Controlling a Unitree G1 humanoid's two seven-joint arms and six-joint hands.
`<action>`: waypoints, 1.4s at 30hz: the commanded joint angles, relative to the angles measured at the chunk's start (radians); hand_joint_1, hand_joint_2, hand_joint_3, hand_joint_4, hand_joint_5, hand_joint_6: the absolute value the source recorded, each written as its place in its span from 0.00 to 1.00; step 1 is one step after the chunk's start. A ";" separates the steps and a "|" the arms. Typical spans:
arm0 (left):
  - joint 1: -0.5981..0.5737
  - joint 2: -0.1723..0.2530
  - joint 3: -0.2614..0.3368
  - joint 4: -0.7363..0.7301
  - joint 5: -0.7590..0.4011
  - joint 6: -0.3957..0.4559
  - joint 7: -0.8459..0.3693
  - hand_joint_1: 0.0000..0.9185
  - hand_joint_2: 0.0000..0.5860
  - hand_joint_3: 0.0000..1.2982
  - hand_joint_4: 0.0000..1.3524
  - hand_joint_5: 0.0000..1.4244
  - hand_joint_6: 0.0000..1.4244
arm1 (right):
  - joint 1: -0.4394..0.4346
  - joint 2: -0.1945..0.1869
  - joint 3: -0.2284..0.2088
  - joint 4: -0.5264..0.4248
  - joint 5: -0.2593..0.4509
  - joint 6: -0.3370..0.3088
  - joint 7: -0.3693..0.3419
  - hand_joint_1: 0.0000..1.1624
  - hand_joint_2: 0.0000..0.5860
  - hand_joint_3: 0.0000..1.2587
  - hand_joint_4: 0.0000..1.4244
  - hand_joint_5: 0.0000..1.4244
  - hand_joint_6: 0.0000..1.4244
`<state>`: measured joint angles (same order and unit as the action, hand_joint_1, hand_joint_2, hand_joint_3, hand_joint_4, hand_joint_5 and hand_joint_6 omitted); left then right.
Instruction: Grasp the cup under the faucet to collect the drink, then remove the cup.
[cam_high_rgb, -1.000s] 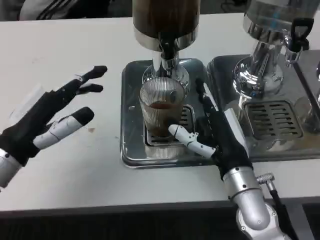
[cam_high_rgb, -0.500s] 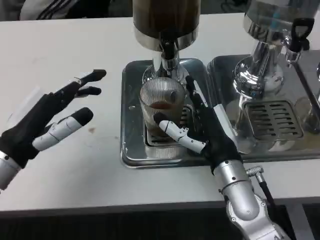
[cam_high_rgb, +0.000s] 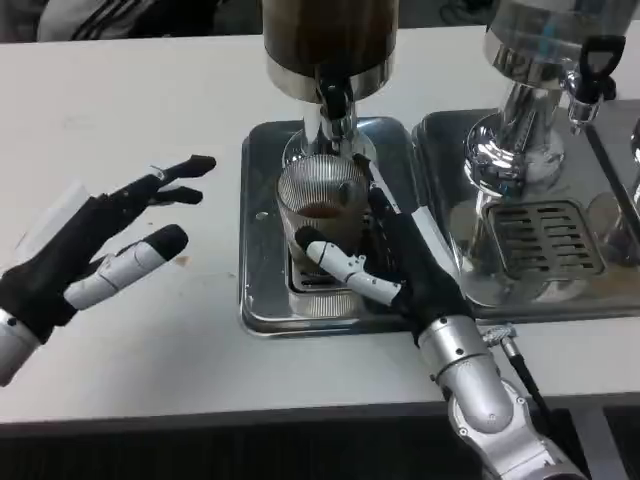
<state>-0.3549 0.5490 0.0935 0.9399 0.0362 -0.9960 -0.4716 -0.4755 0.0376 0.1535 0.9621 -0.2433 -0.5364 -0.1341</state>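
The ribbed clear cup (cam_high_rgb: 322, 215) with brown drink inside sits on the tray (cam_high_rgb: 262, 290) under the faucet (cam_high_rgb: 335, 100). The right hand (cam_high_rgb: 400, 255), still open, closes in on it, hiding its right side; the left hand (cam_high_rgb: 95, 250) hovers over the bench (cam_high_rgb: 130, 120), fingers spread, holding nothing.

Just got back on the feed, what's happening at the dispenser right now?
The right hand is still open around the ribbed clear glass cup, which stands on the steel drip tray under the dark drink dispenser's faucet with some brown drink in it. The left hand hovers open over the white table.
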 joint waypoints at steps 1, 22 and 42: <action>0.010 0.020 -0.007 -0.008 0.012 0.011 0.014 0.00 0.17 0.16 0.11 0.16 0.12 | -0.026 0.011 -0.002 0.047 0.009 -0.030 0.012 0.48 0.36 0.00 0.00 0.00 0.00; 0.029 0.039 -0.005 -0.014 0.018 0.020 0.016 0.00 0.19 0.18 0.14 0.18 0.12 | -0.077 0.030 0.031 0.157 -0.049 -0.001 -0.078 0.58 0.34 0.00 0.00 0.00 0.01; 0.047 0.049 -0.007 -0.034 0.014 0.035 0.004 0.00 0.17 0.19 0.15 0.20 0.12 | -0.077 0.091 0.047 0.205 -0.065 0.059 -0.181 0.61 0.34 0.04 0.14 0.18 0.27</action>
<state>-0.3200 0.5791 0.0938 0.9173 0.0469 -0.9683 -0.4712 -0.5758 0.0907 0.1924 1.1267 -0.3055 -0.5230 -0.3203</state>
